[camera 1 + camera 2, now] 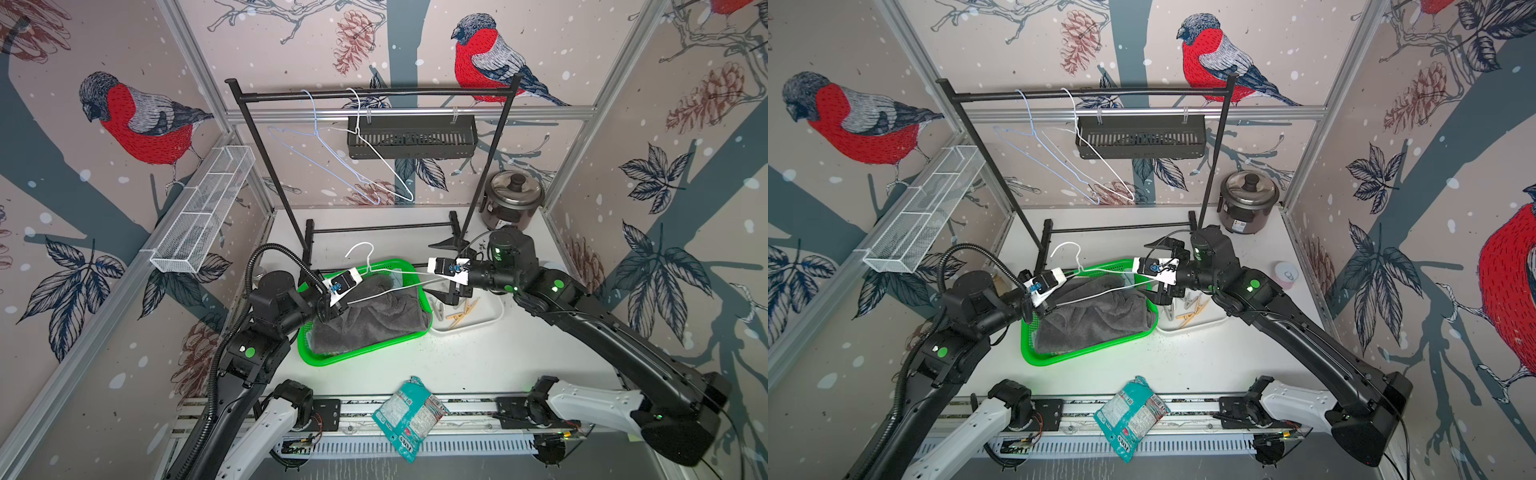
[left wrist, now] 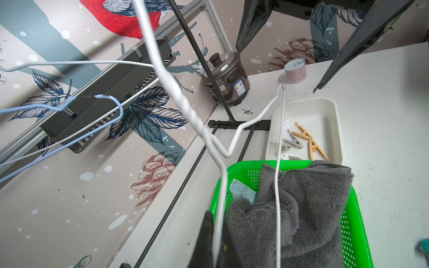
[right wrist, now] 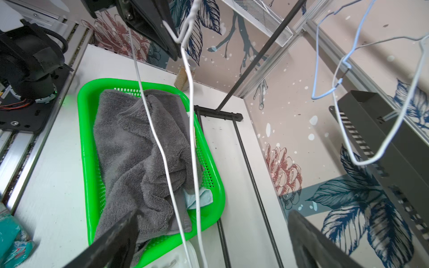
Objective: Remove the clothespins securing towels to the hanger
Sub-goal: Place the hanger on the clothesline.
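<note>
Landmark for this entry is the green basket (image 1: 361, 353). The left claw (image 1: 338, 306) is pressed together on one end of the white wire hanger (image 1: 390, 292), holding it above the basket. The left wrist view shows the wire pinched between the fingers (image 2: 206, 241). The right claw (image 1: 455, 297) stands spread over the basket's tray-side edge. In the right wrist view the hanger's wires pass between its fingers (image 3: 120, 232), and we cannot tell whether they touch. The dark grey towel (image 1: 370, 320) lies heaped in the basket and covers most of it. The light blue towel (image 2: 241, 190) shows in the wrist and top views, poking out at the basket's rack-side end. The clothespins (image 1: 457, 313) lie in the white tray (image 1: 490, 320) just beside the basket, and the left wrist view separates the tan ones from the grey ones. In front of the basket the tabletop (image 1: 478, 361) is open as far as the snack packet (image 1: 409, 415). Behind the basket the black rack (image 1: 415, 91) stands close, with a blue hanger (image 1: 314, 112) and a second white hanger (image 1: 384, 164) on its top bar. A pink can (image 1: 1285, 276) beyond the tray shows in a top view and in the left wrist view.
</note>
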